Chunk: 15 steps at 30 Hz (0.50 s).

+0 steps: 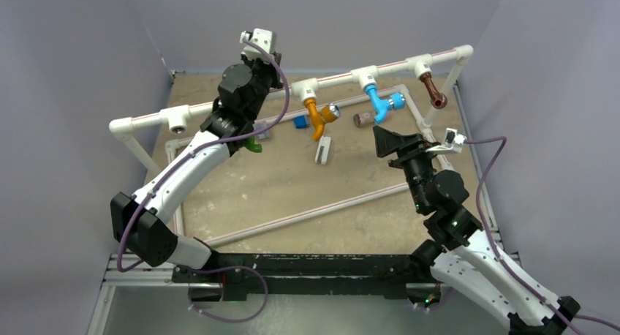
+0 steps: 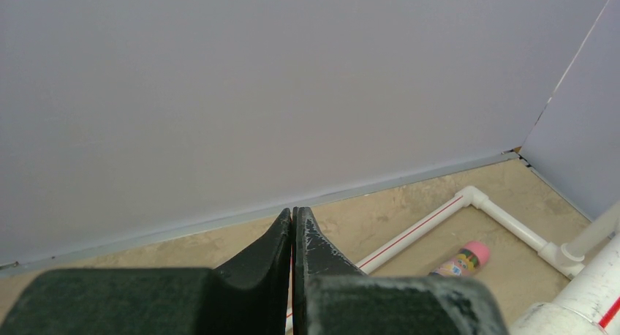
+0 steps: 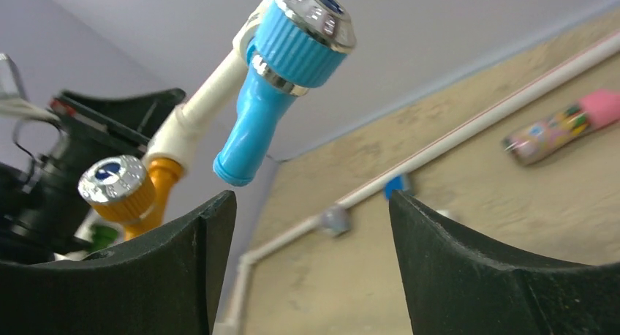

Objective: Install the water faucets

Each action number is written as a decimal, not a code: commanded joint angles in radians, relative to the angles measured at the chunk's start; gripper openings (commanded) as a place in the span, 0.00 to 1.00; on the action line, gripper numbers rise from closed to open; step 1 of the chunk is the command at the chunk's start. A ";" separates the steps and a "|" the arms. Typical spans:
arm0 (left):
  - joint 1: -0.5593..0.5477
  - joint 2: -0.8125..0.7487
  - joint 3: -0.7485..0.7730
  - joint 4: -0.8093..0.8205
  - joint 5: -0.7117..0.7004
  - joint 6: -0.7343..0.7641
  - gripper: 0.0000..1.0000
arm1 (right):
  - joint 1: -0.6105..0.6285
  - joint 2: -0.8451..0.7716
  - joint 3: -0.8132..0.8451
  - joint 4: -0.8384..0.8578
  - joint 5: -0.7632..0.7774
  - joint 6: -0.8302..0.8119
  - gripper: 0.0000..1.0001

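Left arm (image 1: 184,165): stretched far forward, wrist raised.
Left gripper (image 2: 292,216): fingers pressed together.
Right arm (image 1: 471,256): folded, elbow bent.
Right gripper (image 3: 313,197): jaws wide apart, angled upward.

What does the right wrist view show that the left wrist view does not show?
Only the right wrist view: the blue plastic faucet with a silver knob, the orange plastic faucet with a silver knob, the small blue cube, and the open right hand. Only the left wrist view: the white pipe elbow at the frame corner. Both: the shut, empty left hand, the patterned cylinder with a pink cap lying on the tan floor, and the white red-striped pipe.
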 commanded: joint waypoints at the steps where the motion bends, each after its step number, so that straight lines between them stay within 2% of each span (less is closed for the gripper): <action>1: -0.023 0.126 -0.123 -0.335 0.036 0.051 0.00 | 0.001 -0.027 0.071 -0.026 -0.021 -0.477 0.79; 5: -0.023 0.126 -0.121 -0.337 0.037 0.051 0.00 | 0.001 -0.029 0.102 -0.038 -0.146 -0.908 0.81; 7: -0.023 0.126 -0.121 -0.336 0.036 0.051 0.00 | 0.001 -0.022 0.127 -0.092 -0.257 -1.106 0.81; 11: -0.023 0.122 -0.121 -0.337 0.038 0.051 0.00 | 0.001 -0.008 0.154 -0.158 -0.229 -1.358 0.82; 15: -0.024 0.121 -0.120 -0.339 0.043 0.049 0.00 | 0.001 -0.022 0.123 -0.129 -0.211 -1.638 0.83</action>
